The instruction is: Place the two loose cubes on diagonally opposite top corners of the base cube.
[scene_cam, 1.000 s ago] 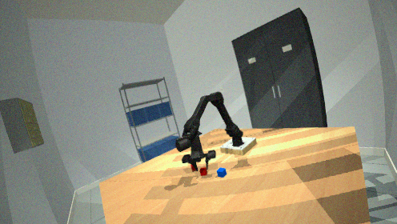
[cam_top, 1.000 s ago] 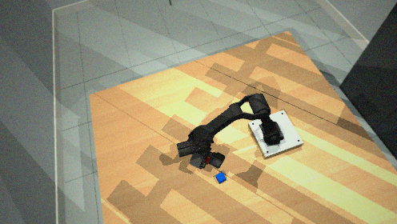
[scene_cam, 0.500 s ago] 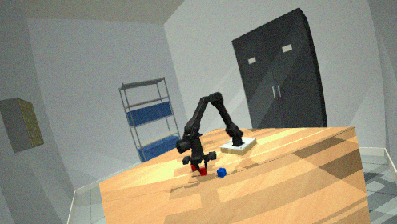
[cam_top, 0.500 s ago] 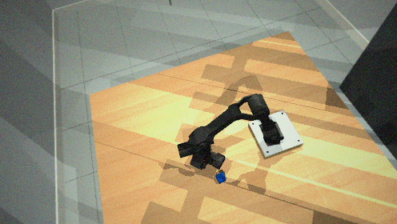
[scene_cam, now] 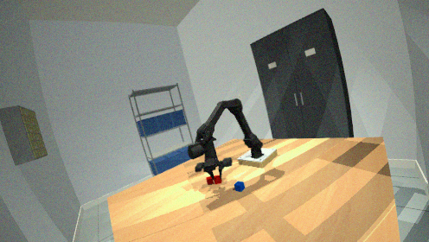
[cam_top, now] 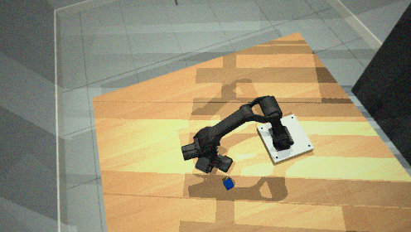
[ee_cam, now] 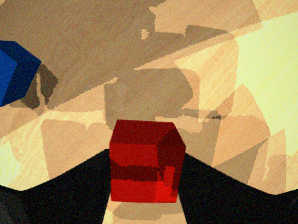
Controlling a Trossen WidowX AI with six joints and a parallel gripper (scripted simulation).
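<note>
Wrist view: gripper pinching red cube low on bench, blue cube at ten o'clock; pickup step, lift toward base cube probably next.

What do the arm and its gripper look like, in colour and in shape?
The arm is dark grey to black all over, built of rounded, tube-like links with thicker cylindrical joints. It stands on a flat white square base plate with small dark dots at its corners. The gripper has two plain black fingers that taper toward the tips. No cables or markings show.
</note>
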